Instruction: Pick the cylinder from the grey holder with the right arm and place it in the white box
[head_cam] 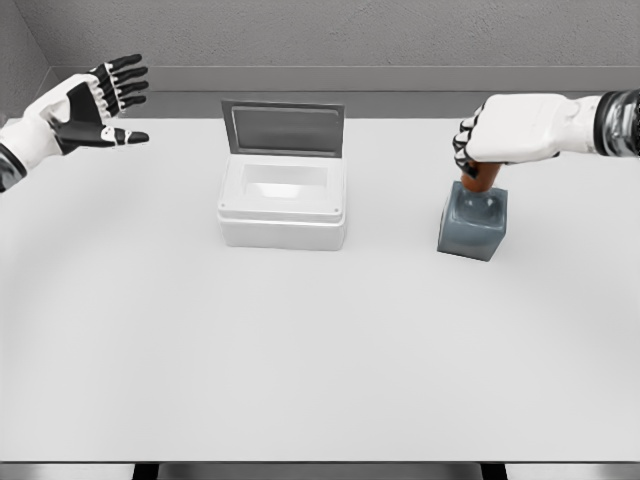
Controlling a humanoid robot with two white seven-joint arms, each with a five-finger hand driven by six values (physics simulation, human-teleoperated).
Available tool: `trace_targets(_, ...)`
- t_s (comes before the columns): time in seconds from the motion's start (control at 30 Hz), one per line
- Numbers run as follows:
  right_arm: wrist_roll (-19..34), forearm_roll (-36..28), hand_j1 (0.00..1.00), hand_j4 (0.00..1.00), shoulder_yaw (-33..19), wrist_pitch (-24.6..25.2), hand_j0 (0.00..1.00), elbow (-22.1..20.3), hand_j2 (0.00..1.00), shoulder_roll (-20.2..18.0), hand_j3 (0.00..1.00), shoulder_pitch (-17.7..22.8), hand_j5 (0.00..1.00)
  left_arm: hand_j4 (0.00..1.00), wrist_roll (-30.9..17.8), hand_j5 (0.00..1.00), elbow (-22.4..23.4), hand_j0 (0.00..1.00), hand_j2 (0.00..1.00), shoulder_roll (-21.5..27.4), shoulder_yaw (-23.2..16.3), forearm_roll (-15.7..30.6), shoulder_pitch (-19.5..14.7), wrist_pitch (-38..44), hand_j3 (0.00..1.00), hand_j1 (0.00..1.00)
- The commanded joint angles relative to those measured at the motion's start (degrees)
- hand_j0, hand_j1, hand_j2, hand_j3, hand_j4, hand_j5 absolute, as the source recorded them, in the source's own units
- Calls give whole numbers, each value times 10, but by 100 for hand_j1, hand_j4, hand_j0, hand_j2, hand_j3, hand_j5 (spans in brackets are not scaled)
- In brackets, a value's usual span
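Note:
An orange-brown cylinder (483, 179) is held just above the grey holder (473, 224) at the right of the table. My right hand (487, 148) comes in from the right edge and is shut on the cylinder's upper part, hiding its top. The cylinder's lower end is out of the holder. The white box (283, 208) sits at the table's centre-left with its grey lid (284, 128) standing open behind it. My left hand (108, 100) hovers at the upper left, fingers spread and holding nothing.
The white table (320, 360) spreads wide in front of the box and holder. Its front edge runs along the bottom of the view. A grey wall stands behind the table's far edge.

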Motion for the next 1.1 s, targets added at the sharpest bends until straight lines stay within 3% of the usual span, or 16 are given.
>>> trace_targets(0.0,0,-1,42,42,-1,1,42,0,42,8,42,-1,42,100,0,100,13,100,100,-10,0,2,0,0,100,100)
trace_targets(0.23,0,0,42,42,0,1,42,2,42,31,42,-11,42,100,0,100,47,100,100,-34,-1,-19,-20,0,100,100)
trace_targets(0.37,0,1,42,42,0,1,42,2,42,35,42,-18,42,100,0,100,48,100,100,-35,0,-19,-23,-1,100,100)
trace_targets(1.07,0,4,42,42,2,1,42,56,42,139,42,-36,42,100,0,100,47,100,100,-49,-2,-24,-36,-1,100,100)
